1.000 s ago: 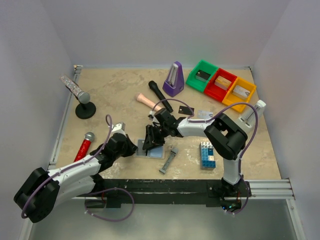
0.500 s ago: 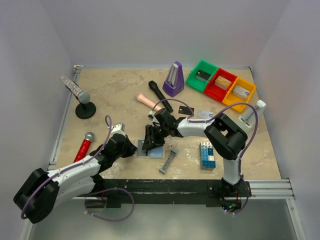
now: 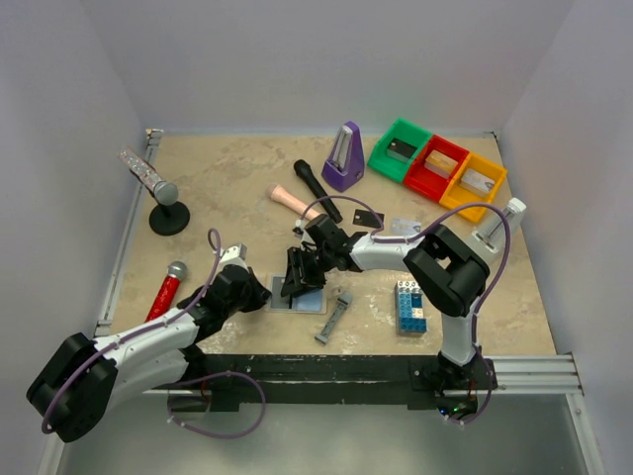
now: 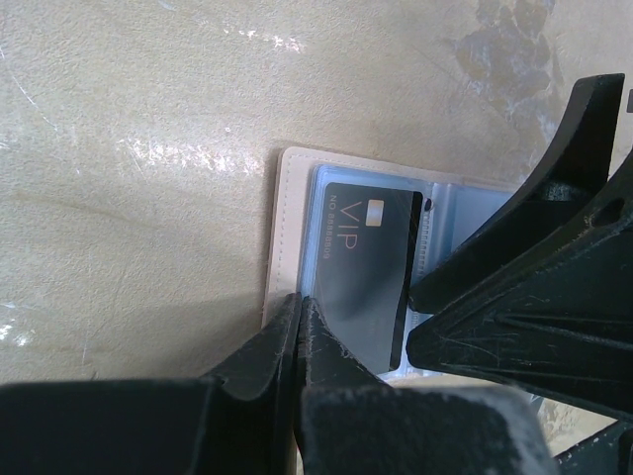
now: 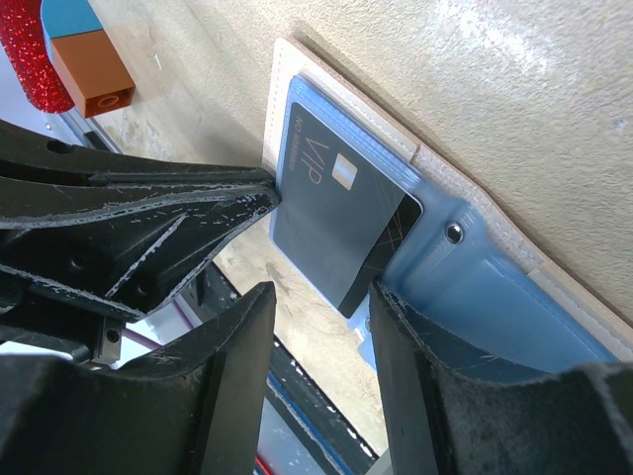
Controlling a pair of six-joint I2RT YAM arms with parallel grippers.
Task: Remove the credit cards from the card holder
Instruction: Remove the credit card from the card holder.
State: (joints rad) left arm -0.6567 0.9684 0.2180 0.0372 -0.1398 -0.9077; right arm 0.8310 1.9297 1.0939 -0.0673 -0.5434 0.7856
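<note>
The card holder (image 3: 309, 299) lies open on the table, light blue with pale edging (image 4: 287, 223). A black credit card marked VIP (image 4: 371, 267) sticks partly out of its pocket and also shows in the right wrist view (image 5: 341, 213). My left gripper (image 3: 263, 291) is shut, pinching the holder's left edge (image 4: 300, 305). My right gripper (image 3: 300, 273) is open just above the holder's blue panel (image 5: 495, 297), its jaws on either side of the black card's corner (image 5: 321, 332). Another black card (image 3: 368, 218) and a greyish card (image 3: 404, 226) lie loose on the table behind.
A narrow grey bar (image 3: 333, 315) and a blue-and-white brick stack (image 3: 409, 305) lie right of the holder. A purple metronome (image 3: 343, 158), black (image 3: 315, 188) and pink (image 3: 292, 201) microphones, and green (image 3: 400, 149), red (image 3: 435, 166) and yellow (image 3: 474, 181) bins stand behind. A red microphone (image 3: 166, 290) lies at the left.
My right gripper has stayed in place over the holder. The left gripper stays at the holder's edge.
</note>
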